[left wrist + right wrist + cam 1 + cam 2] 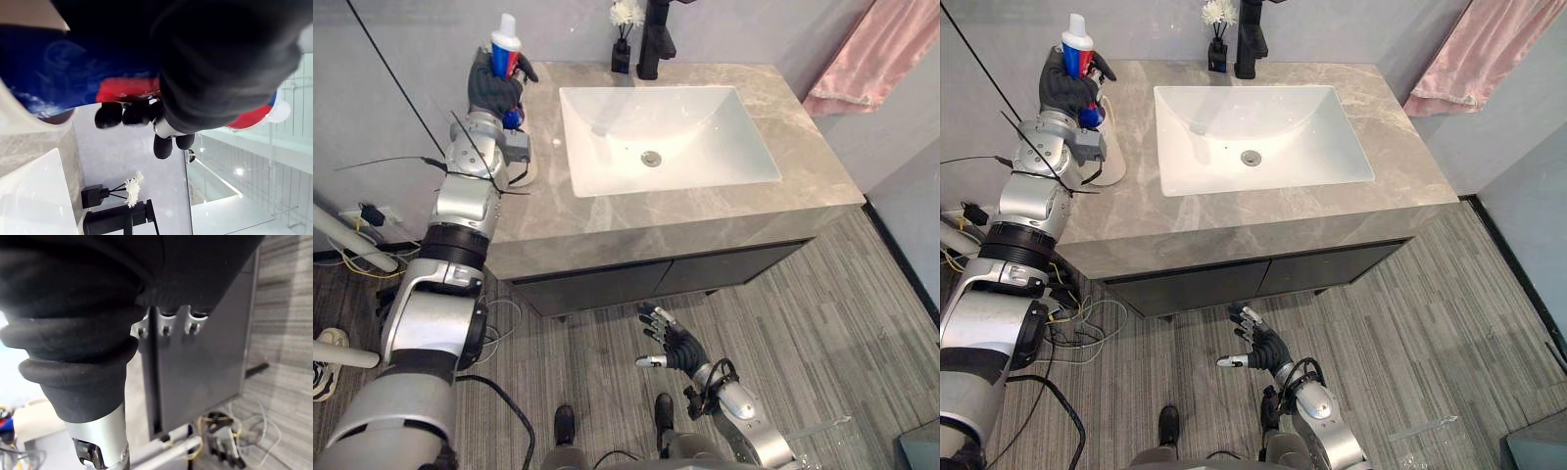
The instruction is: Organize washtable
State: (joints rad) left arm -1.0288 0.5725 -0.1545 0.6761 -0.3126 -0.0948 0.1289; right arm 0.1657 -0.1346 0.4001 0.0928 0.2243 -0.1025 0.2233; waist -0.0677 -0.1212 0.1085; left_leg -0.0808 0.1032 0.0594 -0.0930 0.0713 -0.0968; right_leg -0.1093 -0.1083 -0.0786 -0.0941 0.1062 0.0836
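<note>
Far left corner of worktop: the left robot hand [494, 88] is raised just above the stone surface, its fingers curled round a bottle.
Bottle: blue and red with a white cap, held upright, cap uppermost and clear of the hand. In the left wrist view the dark fingertips [122, 113] lie across its red and blue body.
Pale round object [1114, 162]: lies on the worktop at the left edge, just near of the left robot hand. Its kind cannot be told.
Worktop [803, 147]: grey-brown veined stone, on a dark cabinet [656, 279] with its doors shut.
Basin [705, 127]: white, rectangular, sunk into the middle of the worktop, with a round metal drain [651, 158] at its centre.
Vase [621, 55]: small and black, holding a white flower [626, 14], at the far edge behind the basin, just left of the tap.
Tap [656, 39]: black, upright, at the far edge behind the basin.
Right robot hand [671, 343]: low over the grey plank floor [822, 323], near of the cabinet and well apart from the worktop. Its fingers are spread and straight and hold nothing.
Far right: a pink towel [871, 49] hangs against the wall beyond the worktop.
</note>
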